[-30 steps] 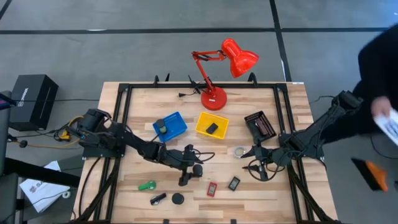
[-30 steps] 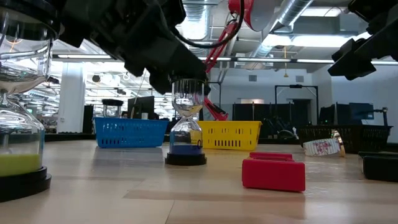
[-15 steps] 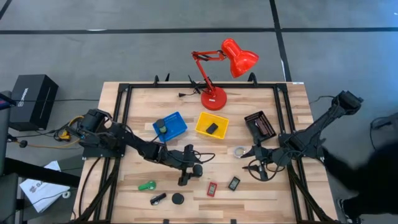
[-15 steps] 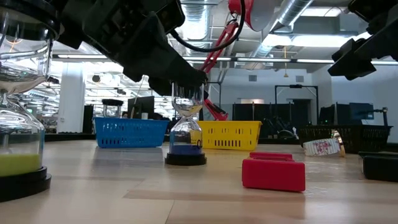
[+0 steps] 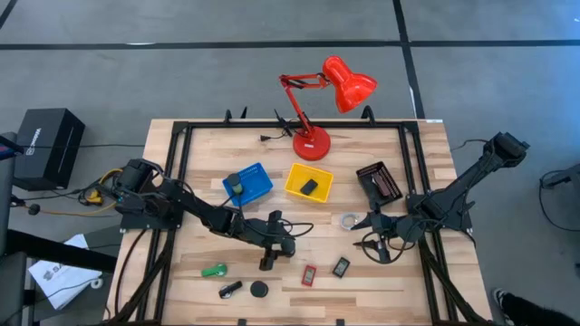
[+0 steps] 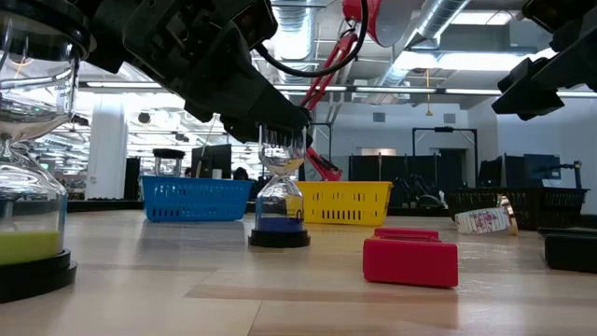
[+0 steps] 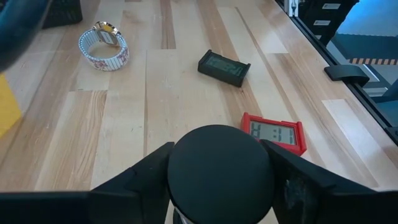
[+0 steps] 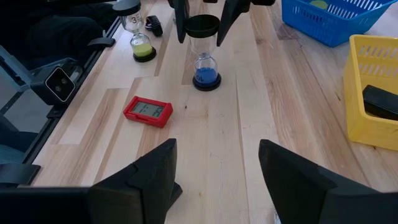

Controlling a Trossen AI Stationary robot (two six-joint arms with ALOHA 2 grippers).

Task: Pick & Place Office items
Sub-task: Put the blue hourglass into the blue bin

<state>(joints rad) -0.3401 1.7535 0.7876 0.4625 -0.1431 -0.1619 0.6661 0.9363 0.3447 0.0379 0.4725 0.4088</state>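
— Where are your fingers?

— My left gripper (image 8: 201,14) has its fingers either side of the black cap of the blue hourglass (image 8: 204,53), about half open; I can't tell if they grip yet. It stands upright on the table (image 5: 381,272), blue sand low.

— The other arm?

— The right gripper (image 5: 370,237) waits part open, holding nothing.

— Progress?

— Early, I'd judge. Beyond the fingers lie a red clock (image 7: 273,132) and a dark clock (image 7: 224,67); a green hourglass (image 8: 140,43) also stands loose.

High view straight down over whole table; low view level at tabletop, close; wrist views forward along table; all share the blue-sand hourglass (image 6: 279,201).
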